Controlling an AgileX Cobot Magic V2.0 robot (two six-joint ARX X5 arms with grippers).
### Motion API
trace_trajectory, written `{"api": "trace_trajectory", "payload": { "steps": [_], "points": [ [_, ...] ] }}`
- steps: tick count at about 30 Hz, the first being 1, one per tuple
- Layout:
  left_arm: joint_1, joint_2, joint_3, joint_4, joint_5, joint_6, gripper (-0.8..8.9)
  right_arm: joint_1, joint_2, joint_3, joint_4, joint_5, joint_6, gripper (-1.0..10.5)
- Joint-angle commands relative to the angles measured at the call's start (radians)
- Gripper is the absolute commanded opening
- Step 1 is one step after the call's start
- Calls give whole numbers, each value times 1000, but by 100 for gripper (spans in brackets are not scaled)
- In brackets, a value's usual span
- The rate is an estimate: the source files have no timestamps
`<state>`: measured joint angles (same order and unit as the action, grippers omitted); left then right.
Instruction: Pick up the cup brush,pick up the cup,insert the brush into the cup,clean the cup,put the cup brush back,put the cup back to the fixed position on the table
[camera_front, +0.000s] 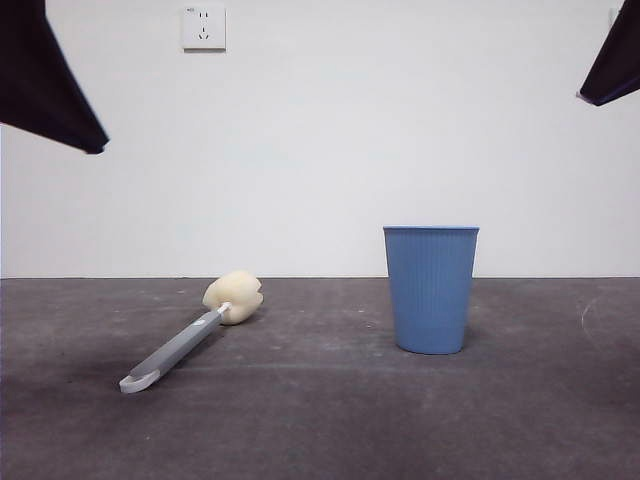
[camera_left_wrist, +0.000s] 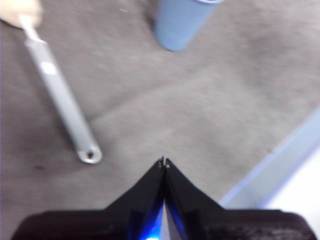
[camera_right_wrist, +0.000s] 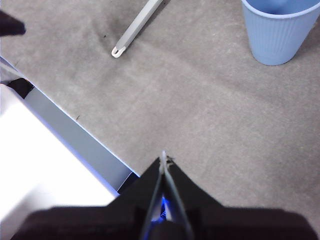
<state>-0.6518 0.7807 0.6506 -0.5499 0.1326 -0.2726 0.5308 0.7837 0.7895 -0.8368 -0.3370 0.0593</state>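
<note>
cup brush (camera_front: 185, 343) flat beside upright cup (camera_front: 431, 290)

Pretty bare setup here: a plain white wall (camera_front: 330, 140) fills the whole back, with a single white power socket (camera_front: 204, 27) up around 11 o'clock near the top edge. The counter (camera_front: 330, 420) is dark grey, matte and scuffed, with faint pale marks, one curved one out at 3 o'clock. Lighting is soft and even, only weak shadows, and from the wrist cameras you can see the counter ends in a pale bluish edge strip (camera_right_wrist: 75, 140) with something white beyond it.
</note>
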Motion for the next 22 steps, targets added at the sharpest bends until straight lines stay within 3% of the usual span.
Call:
{"api": "trace_trajectory", "payload": {
  "steps": [1, 3, 6, 9, 15, 22],
  "points": [
    [5, -20, -7, 12, -90, 110, -3, 1, -2, 3, 5, 3, -5, 3],
    [22, -48, -7, 63, -148, 211, -3, 1, -1, 3, 5, 3, -5, 3],
    [88, -106, -7, 194, -157, 362, -3, 1, -2, 3, 5, 3, -5, 3],
    [209, -167, -9, 343, -154, 440, -3, 1, -2, 3, 5, 3, -5, 3],
    [465, -264, -9, 450, -96, 465, -3, 1, -2, 3, 5, 3, -5, 3],
    [604, -364, -82, 446, -97, 486, -3, 1, -1, 3, 5, 3, -5, 3]
  ]
}}
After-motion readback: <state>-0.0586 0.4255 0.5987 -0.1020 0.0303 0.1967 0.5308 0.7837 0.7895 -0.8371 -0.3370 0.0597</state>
